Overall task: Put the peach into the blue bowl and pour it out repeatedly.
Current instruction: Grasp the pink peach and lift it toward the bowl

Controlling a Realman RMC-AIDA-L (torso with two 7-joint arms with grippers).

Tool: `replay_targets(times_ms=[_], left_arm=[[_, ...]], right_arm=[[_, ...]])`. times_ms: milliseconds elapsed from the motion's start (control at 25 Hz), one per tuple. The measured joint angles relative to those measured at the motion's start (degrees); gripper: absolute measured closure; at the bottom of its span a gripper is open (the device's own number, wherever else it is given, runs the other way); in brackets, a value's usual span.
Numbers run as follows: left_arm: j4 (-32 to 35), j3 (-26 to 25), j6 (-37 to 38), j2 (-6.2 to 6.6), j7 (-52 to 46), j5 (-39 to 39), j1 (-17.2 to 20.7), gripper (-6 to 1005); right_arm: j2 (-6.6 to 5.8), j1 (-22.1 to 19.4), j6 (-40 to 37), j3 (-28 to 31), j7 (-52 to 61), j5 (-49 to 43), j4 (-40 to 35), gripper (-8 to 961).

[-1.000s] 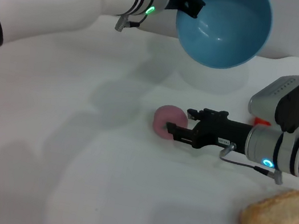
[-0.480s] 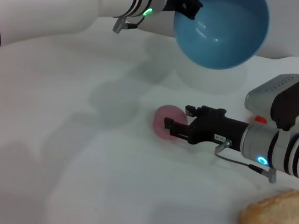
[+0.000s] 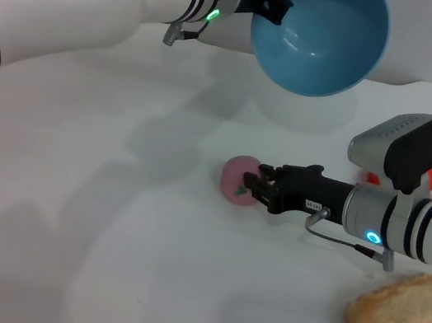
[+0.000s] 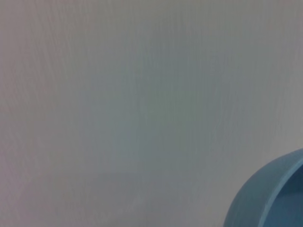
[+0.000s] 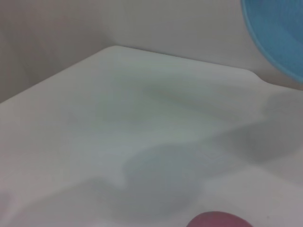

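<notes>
Right gripper [image 3: 250, 186] jaws narrow around peach [image 3: 236, 178] on table (grip looks shallow); peach may roll away. Left gripper [image 3: 269, 5] clamps tilted blue bowl [image 3: 321, 42] aloft.

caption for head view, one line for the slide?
Right gripper at the peach on the table; left gripper holds blue bowl aloft.

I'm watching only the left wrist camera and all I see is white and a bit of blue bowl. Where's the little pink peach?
Observer: The small matte pink peach lies on the white table, below the raised bowl.
Operator: Is somebody grabbing it?
Observer: The right gripper is at the peach, fingers around its side.
Operator: Who holds my bowl?
Observer: The left gripper holds the round light-blue plastic bowl by its rim, tilted, in the air.
</notes>
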Motion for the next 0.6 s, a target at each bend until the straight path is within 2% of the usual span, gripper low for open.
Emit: replay_targets(times_ms=[160,480,600], left_arm=[[-0.03,-0.25,-0.05,0.02,0.00,0.00,0.06,1001],[-0.36,-0.47,0.18,0.09,0.08,0.00,0.27,1000],[-0.39,-0.63,0.21,0.12,0.14,0.00,0.54,1000]], right_arm=[[0.00,-0.23,-0.08,2.46,-0.23,-1.91,-0.54,569],[0.00,-1.17,-0.23,2.85,-0.26,-1.93,-2.14,907],[0.00,-1.37,-0.61,2.87,-0.27,-1.88,-2.61,914]])
